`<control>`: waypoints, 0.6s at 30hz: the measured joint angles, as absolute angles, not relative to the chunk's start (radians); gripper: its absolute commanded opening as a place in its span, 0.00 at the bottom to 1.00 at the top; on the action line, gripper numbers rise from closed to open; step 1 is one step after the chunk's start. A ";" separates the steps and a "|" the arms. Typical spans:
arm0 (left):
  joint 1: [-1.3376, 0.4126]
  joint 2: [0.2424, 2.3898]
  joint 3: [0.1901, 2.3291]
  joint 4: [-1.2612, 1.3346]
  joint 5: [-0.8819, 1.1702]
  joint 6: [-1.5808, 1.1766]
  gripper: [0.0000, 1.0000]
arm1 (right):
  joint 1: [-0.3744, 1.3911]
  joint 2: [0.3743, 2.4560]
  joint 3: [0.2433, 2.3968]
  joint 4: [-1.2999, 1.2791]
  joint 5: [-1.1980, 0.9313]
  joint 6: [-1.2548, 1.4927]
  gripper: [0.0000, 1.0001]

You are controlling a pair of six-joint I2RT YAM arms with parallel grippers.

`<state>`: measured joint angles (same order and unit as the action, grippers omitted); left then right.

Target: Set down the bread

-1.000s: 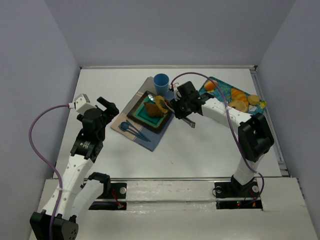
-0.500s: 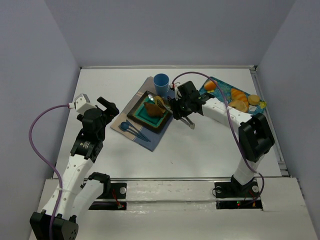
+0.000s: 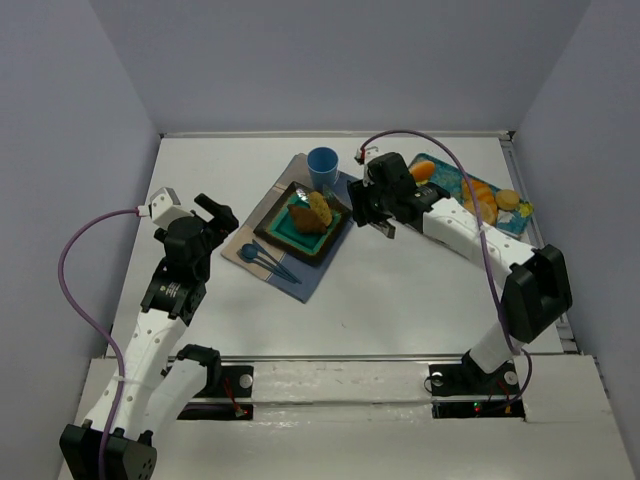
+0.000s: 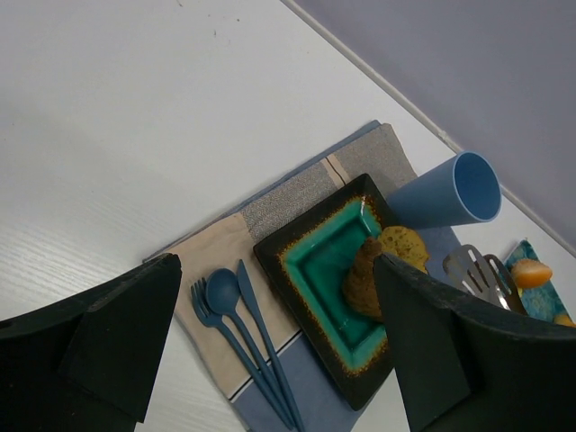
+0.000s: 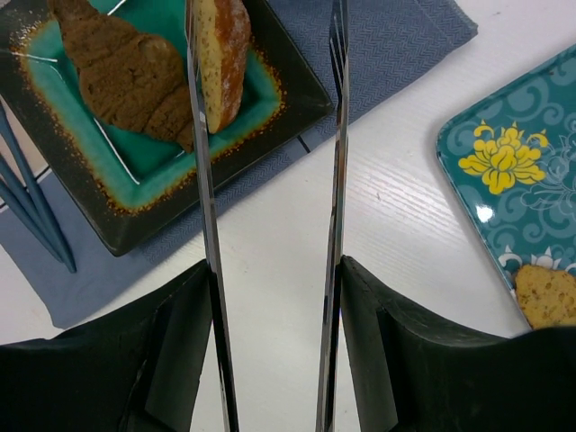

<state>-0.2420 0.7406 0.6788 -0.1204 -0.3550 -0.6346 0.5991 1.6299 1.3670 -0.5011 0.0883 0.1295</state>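
Observation:
A slice of bread (image 5: 220,54) leans against a brown croissant (image 5: 117,76) in the square teal plate (image 5: 117,236) with a dark rim. In the top view the bread (image 3: 319,207) sits on the right side of the plate (image 3: 285,236). My right gripper (image 5: 274,270) is part open, holding metal tongs (image 5: 337,135); the tongs' arms are spread and empty, just right of the plate. In the top view my right gripper (image 3: 368,205) hovers beside the plate's right edge. My left gripper (image 4: 279,346) is open and empty, above and left of the plate (image 4: 310,297).
A blue cup (image 3: 322,162) stands behind the plate. A blue fork, spoon and knife (image 4: 243,342) lie on the placemat (image 3: 290,278) left of the plate. A patterned teal tray (image 3: 441,186) with several more breads lies at the right; it also shows in the right wrist view (image 5: 513,171).
The tongs have let go of the bread, which now rests on the plate. My right gripper has drawn back to the right of the plate. The left arm has not moved.

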 measured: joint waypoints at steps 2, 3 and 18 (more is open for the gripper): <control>-0.242 0.739 0.679 -0.120 -0.353 -0.635 0.99 | 0.599 1.616 1.367 -0.501 0.102 0.138 0.60; -0.242 0.739 0.679 -0.120 -0.353 -0.635 0.99 | 0.599 1.610 1.367 -0.501 0.107 0.141 0.61; -0.242 0.719 0.674 -0.117 -0.351 -0.635 0.99 | 0.599 1.428 1.305 -0.514 0.255 0.231 0.60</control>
